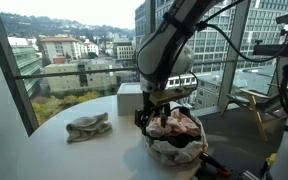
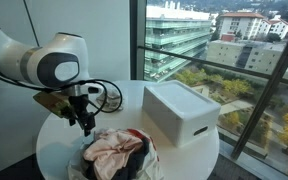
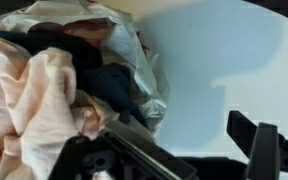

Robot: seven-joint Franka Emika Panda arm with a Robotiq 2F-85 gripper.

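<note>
The jaws of the gripper [image 3: 194,142] stand open and hold nothing. In the wrist view only bare white surface [image 3: 214,60] shows between the two dark fingers [image 3: 256,140]. The bag of clothes [image 3: 54,80], a crumpled heap of pale pink and dark garments in a thin wrapper, lies just beside the jaws, not between them.

In both exterior views the bag [image 1: 176,135] [image 2: 117,155] sits at the edge of the round surface. The gripper [image 1: 149,115] [image 2: 84,122] hangs low beside it, pointing down from a bent arm. A white box [image 2: 181,112] stands near the window-side edge, and a crumpled cloth [image 1: 88,126] lies well apart.
</note>
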